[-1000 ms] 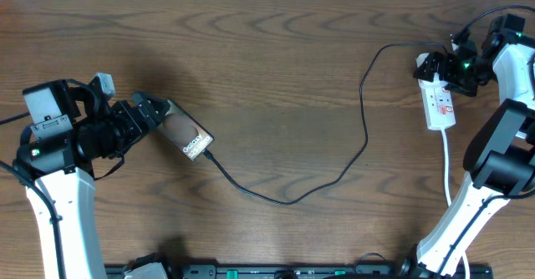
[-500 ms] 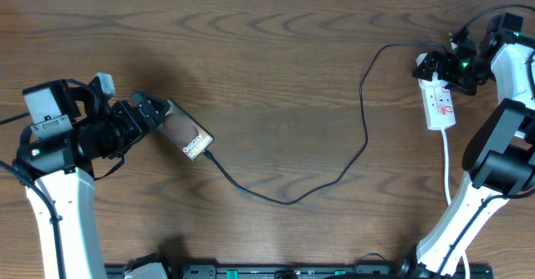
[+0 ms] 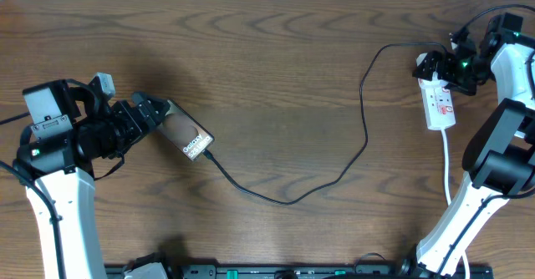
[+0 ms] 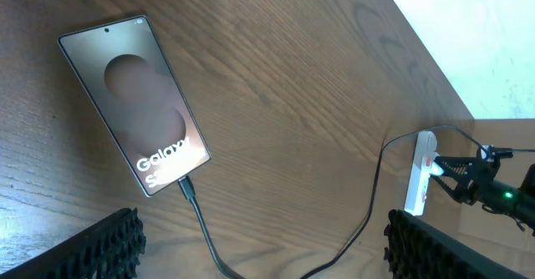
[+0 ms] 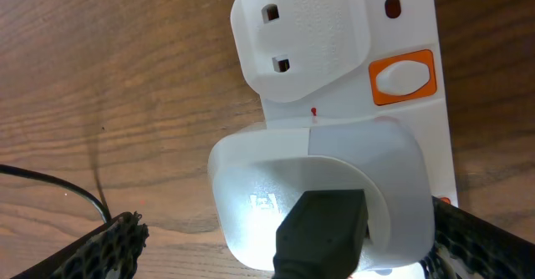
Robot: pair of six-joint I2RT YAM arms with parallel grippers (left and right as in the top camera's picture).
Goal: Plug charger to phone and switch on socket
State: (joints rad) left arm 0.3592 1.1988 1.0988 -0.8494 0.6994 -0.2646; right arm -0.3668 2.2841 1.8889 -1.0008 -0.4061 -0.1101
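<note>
Overhead: the phone [image 3: 187,135] lies flat at the table's [image 3: 267,53] left, just off the tips of your left gripper [image 3: 157,112], which stands spread and holds nothing. The charger [image 3: 334,179] runs slack from the phone's lower end across to the socket [image 3: 440,103] at far right, where your right gripper [image 3: 441,72] hovers, also spread. Left wrist: the cable tip meets the phone's bottom edge and looks seated. Judge the phone a light, slick, rigid slab, so pin it by the long edges. The cable is limp, so take it at the stiff tip. Right wrist: fingers wide to either side of the strip. One outlet carries a white adapter [image 5: 322,187] with the black lead in it, and the next is empty. The orange rocker [image 5: 403,77] sits beside it. It is small and stiff, so press it with one fingertip. Whether it is on, you cannot tell.
</note>
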